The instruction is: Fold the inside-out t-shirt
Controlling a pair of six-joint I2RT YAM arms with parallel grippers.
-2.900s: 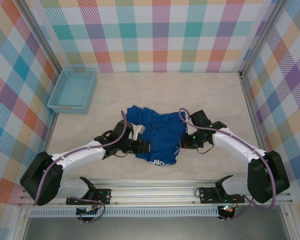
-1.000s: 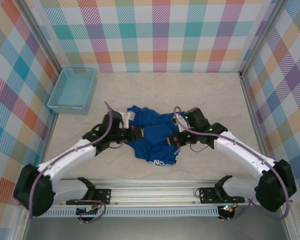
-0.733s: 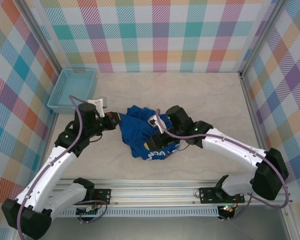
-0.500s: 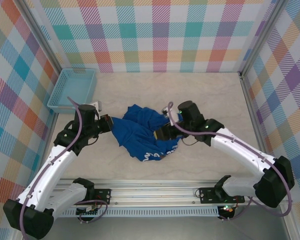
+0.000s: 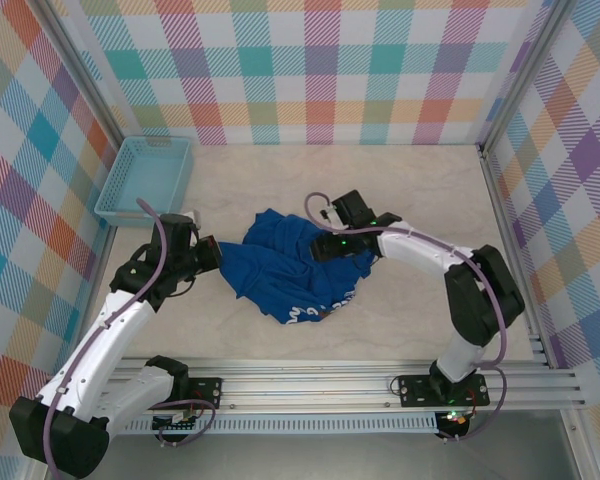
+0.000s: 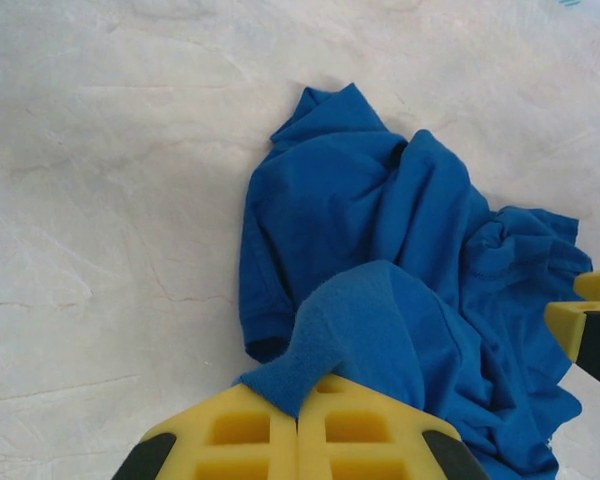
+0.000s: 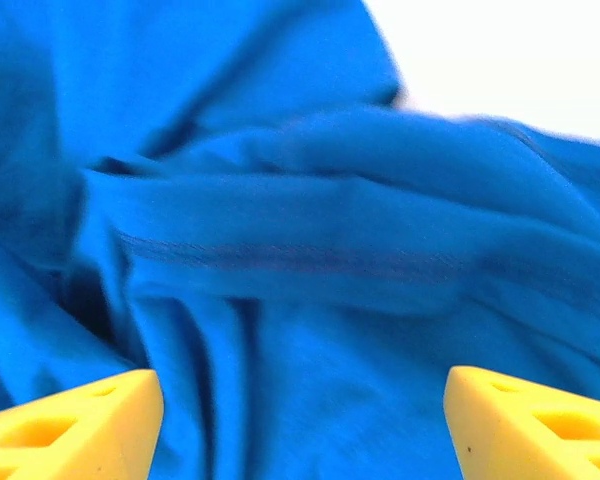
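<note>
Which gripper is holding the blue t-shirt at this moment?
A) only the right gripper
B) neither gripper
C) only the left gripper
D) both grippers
C. In the left wrist view the left gripper has its yellow fingers closed together on a raised fold of the t-shirt, while in the right wrist view the right gripper has its fingers wide apart over the cloth, gripping nothing.

I can read nothing for certain. A strip of white lettering [image 5: 310,312] runs along the crumpled edge of the royal-blue soft cloth t-shirt [image 5: 280,275] nearest the arm bases, too small and folded to make out.
</note>
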